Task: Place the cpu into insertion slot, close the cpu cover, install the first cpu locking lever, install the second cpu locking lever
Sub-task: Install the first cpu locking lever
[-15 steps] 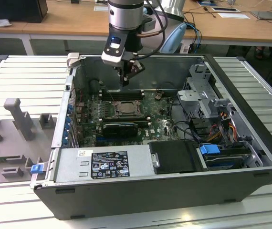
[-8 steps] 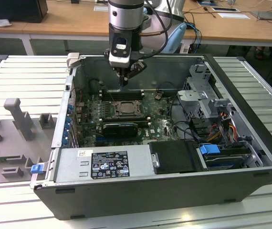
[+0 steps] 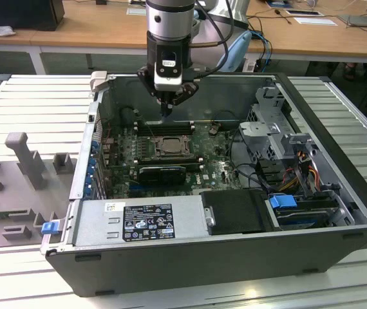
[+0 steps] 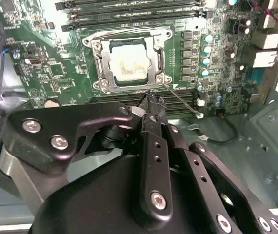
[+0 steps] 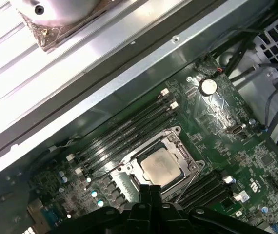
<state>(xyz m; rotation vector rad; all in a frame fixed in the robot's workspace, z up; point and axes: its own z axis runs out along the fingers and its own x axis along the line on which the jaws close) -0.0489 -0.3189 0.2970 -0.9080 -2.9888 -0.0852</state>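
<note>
The cpu (image 4: pixel 128 62) lies in the insertion slot (image 3: pixel 169 147) on the green board, its pale metal face up. Around it the silvery cpu cover (image 4: pixel 153 61) lies flat, and the chip shows through its window. A thin locking lever (image 4: pixel 180 101) angles away from one corner of the socket, over the memory slots. In the first wrist view the cpu (image 5: pixel 159 168) sits just past my fingers. My gripper (image 4: pixel 151 100) hangs above the socket's edge, close to that lever's root, shut with nothing visible between its fingers. In the exterior view my gripper (image 3: pixel 165 116) points down inside the case.
The open computer case (image 3: pixel 338 129) has tall walls around the board. Long black memory slots (image 5: pixel 129 129) flank the socket. A power supply (image 3: pixel 145 222) and a drive cage (image 3: pixel 270 132) with cables stand nearby. A grey fixture (image 3: pixel 26 158) sits outside, at the exterior view's left.
</note>
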